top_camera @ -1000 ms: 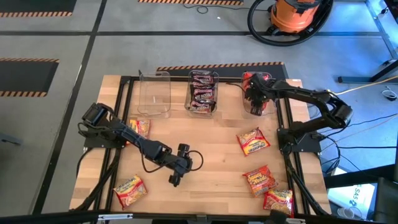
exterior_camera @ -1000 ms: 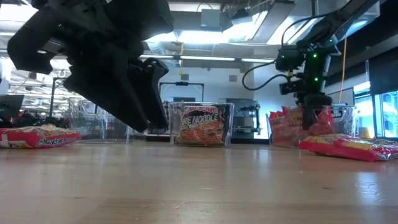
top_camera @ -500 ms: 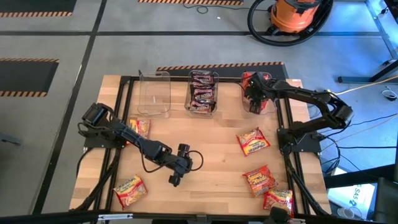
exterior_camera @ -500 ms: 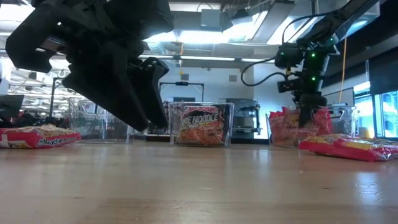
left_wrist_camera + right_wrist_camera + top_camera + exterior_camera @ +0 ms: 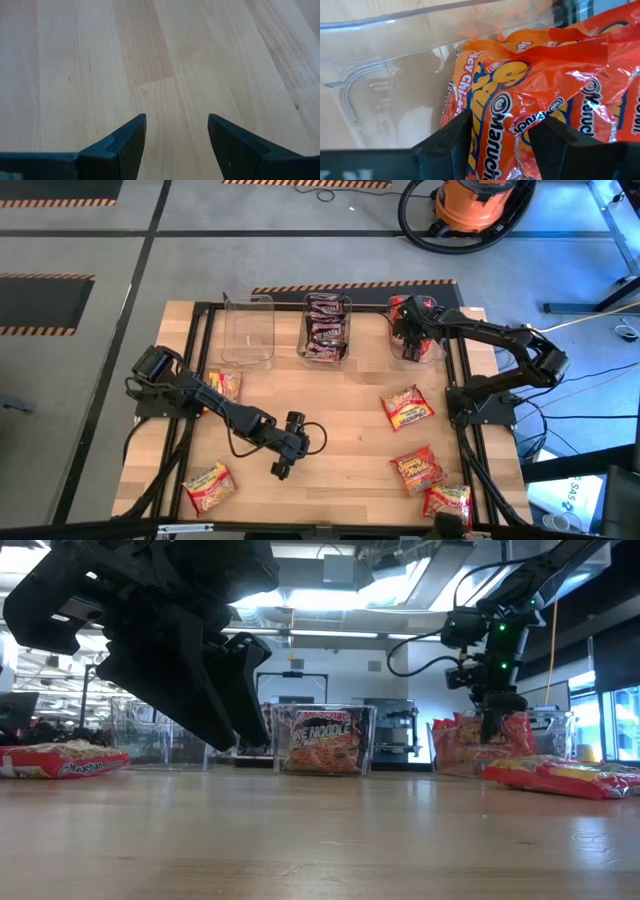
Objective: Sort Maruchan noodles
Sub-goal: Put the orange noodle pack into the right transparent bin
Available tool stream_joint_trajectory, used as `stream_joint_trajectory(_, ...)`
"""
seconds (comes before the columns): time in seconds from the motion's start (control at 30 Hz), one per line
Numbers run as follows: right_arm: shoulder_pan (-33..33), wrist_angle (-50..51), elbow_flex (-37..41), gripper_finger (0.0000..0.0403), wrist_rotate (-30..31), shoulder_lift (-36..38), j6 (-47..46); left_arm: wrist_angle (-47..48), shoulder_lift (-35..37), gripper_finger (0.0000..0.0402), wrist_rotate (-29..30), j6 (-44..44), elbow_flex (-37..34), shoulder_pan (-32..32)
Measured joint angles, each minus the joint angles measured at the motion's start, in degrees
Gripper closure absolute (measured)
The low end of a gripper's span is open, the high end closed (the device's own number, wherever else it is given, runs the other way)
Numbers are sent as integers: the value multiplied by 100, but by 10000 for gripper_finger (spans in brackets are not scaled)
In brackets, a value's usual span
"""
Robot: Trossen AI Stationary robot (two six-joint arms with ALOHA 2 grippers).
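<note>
Right wrist view shows the right gripper (image 5: 499,142) with fingers apart over red packets (image 5: 535,90) in the tub (image 5: 385,75), apparently dropping one off; the left gripper (image 5: 176,142) waits open.

- wooden table (image 5: 330,395), light planks, black frame along edges
- three clear tubs at far edge: left tub (image 5: 248,330), middle tub (image 5: 326,328) with dark packets, right tub (image 5: 412,330) with red packets
- loose noodle packets flat on wood: one (image 5: 225,385) near left side, one (image 5: 208,486) at near-left corner, one (image 5: 406,407) right of centre, two (image 5: 418,470) (image 5: 447,502) at near-right corner
- between left arm's fingers (image 5: 127,145): bare wood only
</note>
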State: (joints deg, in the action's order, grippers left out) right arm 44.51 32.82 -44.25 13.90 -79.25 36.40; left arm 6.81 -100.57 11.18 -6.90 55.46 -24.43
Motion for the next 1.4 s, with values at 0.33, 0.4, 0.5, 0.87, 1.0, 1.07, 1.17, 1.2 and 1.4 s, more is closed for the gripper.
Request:
stream_joint_trajectory(0.33, 9, 0, 2, 239, 63, -4, 0, 0, 0, 193, 0, 0, 0, 1)
stream_joint_trajectory(0.4, 9, 0, 2, 239, 61, -4, 2, -1, 0, 193, -19, 0, 0, 0)
stream_joint_trajectory(0.5, 9, -14, 2, 239, -35, -4, -11, -1, 0, 193, -39, -2, 0, 0)
stream_joint_trajectory(0.87, 13, 195, -174, 171, 42, -18, -229, -2, 0, 193, -279, 0, 0, 2)
stream_joint_trajectory(1.0, 37, 399, -542, 165, 356, -63, -453, -2, 0, 193, -282, 0, 0, 2)
stream_joint_trajectory(1.07, 35, 556, -651, 164, 483, -26, -472, -4, 0, 193, -280, 0, 0, 6)
stream_joint_trajectory(1.17, 31, 700, -647, 164, 520, -34, -479, -15, 0, 193, -280, -2, 2, 9)
stream_joint_trajectory(1.2, 31, 747, -645, 164, 502, -34, -483, -16, 0, 193, -280, -2, 2, 9)
stream_joint_trajectory(1.4, 24, 774, -648, 164, 366, -25, -526, -24, 0, 193, -280, 0, 2, 9)
